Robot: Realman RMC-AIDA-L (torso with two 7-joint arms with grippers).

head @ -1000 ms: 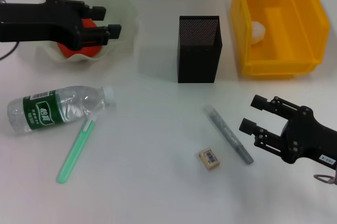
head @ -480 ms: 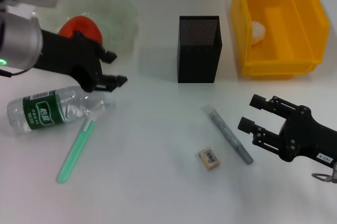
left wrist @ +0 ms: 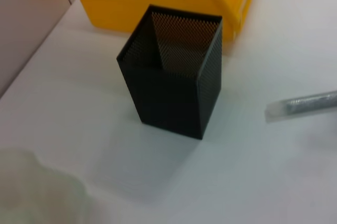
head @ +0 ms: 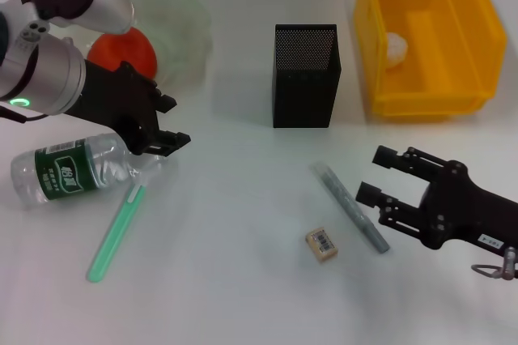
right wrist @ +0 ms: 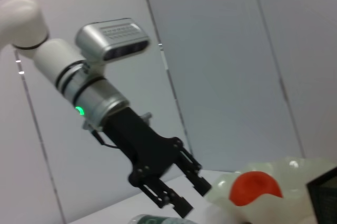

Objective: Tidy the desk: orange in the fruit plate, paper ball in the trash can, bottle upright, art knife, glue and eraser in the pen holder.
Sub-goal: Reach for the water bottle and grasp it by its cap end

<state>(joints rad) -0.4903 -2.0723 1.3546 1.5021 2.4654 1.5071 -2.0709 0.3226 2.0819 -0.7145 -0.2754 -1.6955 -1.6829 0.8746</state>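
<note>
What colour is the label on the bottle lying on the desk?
Green with white print, on the bottle; clearest in the head view.

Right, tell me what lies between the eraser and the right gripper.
In the head view the art knife lies slantwise between the eraser and the right gripper, nearer the gripper's open fingers; otherwise bare desk.

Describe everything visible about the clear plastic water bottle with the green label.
The clear plastic water bottle lies on its side on the white table, not yet upright. A green label with white print wraps its middle, and its crinkled body looks nearly empty. Its cap end points toward the black mesh pen holder, hidden under the open left gripper hovering there. The light green glue stick lies just beside it.
</note>
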